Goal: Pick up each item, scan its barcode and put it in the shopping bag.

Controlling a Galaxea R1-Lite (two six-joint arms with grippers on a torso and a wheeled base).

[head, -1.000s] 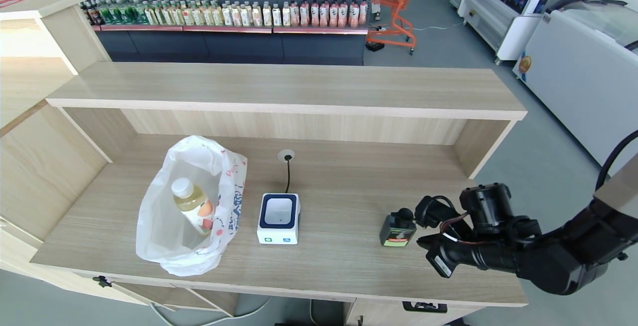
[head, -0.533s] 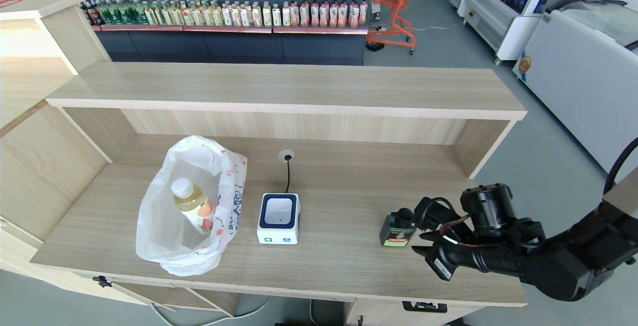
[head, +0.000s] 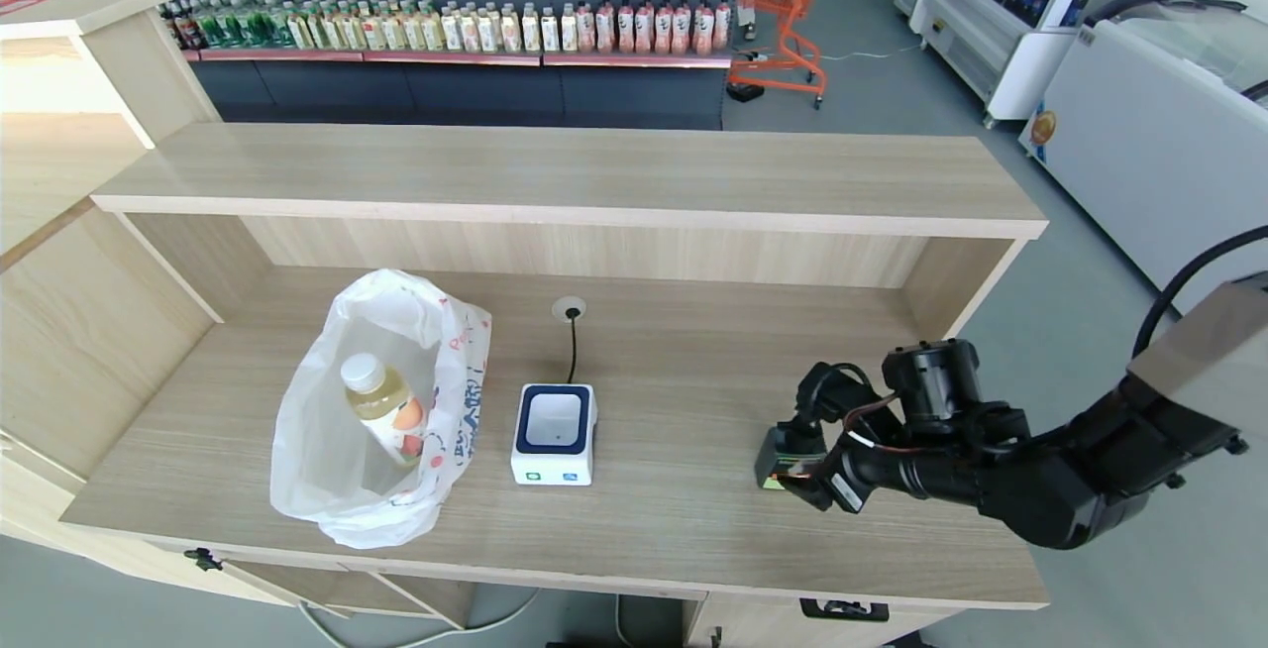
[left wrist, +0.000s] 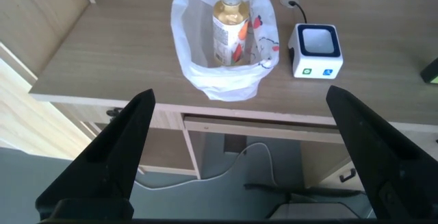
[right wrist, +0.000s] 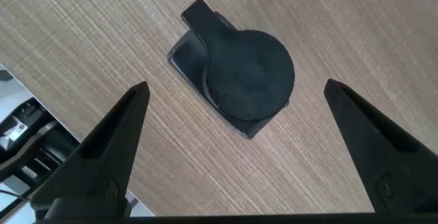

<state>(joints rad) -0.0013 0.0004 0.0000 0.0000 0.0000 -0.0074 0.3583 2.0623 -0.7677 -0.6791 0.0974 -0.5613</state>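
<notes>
The small dark container (right wrist: 243,66), round black cap uppermost, is standing upright on the bench (head: 674,529), at 3 o'clock of the scanner (head: 554,433) and well apart from it. The right arm (head: 1040,489) is coming in from the container's 4 o'clock. The right jaws are standing apart and flanking the container, one toward its 12 o'clock side and one toward its 6 o'clock, with no contact visible. The upright axis is running across the gap, so a straight closure looks sufficient. The left jaws, also apart, are hanging off the bench's near edge, about 6 o'clock of the shopping bag (head: 307,450), which is holding a bottle (head: 381,405) at the scanner's 9 o'clock. The right arm is clearly the nearer.
</notes>
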